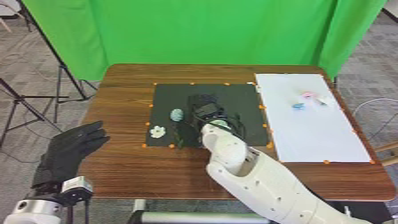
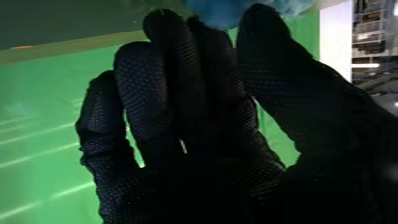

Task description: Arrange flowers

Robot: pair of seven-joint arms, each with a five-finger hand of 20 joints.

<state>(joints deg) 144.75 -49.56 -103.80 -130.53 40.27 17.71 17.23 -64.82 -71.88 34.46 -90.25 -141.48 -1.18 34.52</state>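
In the head view my right hand point(image 1: 210, 109) is low over the dark mat point(image 1: 240, 90), beside a pale blue-green flower head point(image 1: 177, 115). A white flower point(image 1: 157, 132) lies near the mat's left edge. In the right wrist view, a blue flower point(image 2: 226, 11) sits between the thumb and fingertips of my right hand point(image 2: 191, 125), pinched there; its stem is hidden. My left hand point(image 1: 73, 146) is off the table's left side, fingers relaxed. On the white sheet point(image 1: 311, 135) lie a pink flower point(image 1: 308, 94), a small blue flower point(image 1: 298, 106) and a whitish piece point(image 1: 322, 100).
The brown table point(image 1: 124, 170) shows around the mat and sheet, with orange markers along their edges. A green curtain point(image 1: 213, 35) hangs behind it. Black stands point(image 1: 60, 75) are at the left, and my right forearm crosses the table's front edge.
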